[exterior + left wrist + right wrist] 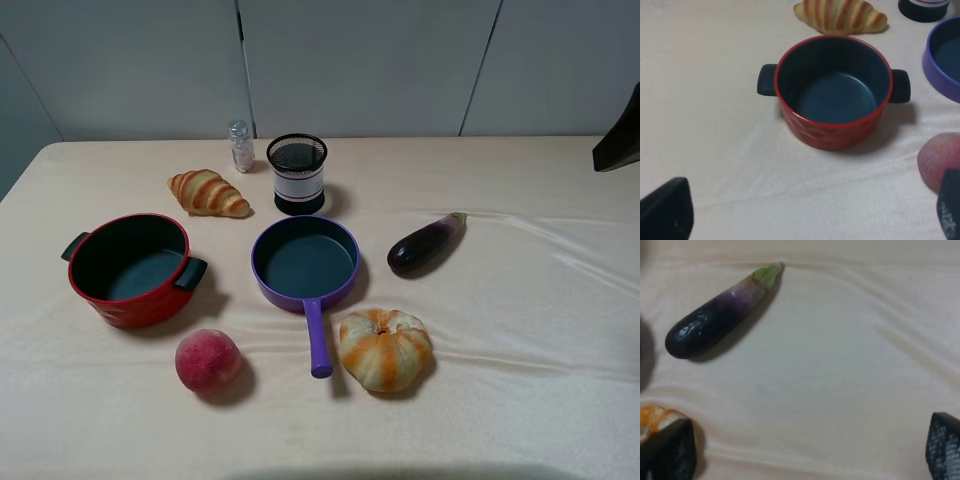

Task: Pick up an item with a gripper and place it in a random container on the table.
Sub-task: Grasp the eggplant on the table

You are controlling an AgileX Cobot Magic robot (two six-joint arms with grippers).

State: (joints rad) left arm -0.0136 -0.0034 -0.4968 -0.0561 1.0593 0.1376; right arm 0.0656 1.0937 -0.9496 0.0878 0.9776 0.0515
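Observation:
The dark purple eggplant (427, 244) lies on the cream-clothed table (530, 400), right of the purple frying pan (305, 262), stem end pointing back right. The pan is empty, its handle (318, 340) pointing to the front. In the right wrist view my right gripper (805, 452) is open and empty, above the cloth and apart from the eggplant (720, 315). My left gripper (807, 217) is open and empty, a little short of the red pot (832, 92). Only a dark part of the right arm (618, 140) shows at the exterior view's right edge.
A red two-handled pot (130, 268) stands left of the pan, a peach (208, 361) in front of it. A striped pumpkin (385, 348) sits beside the pan handle. A croissant (208, 193), a black mesh cup (297, 173) and a small bottle (241, 146) stand behind.

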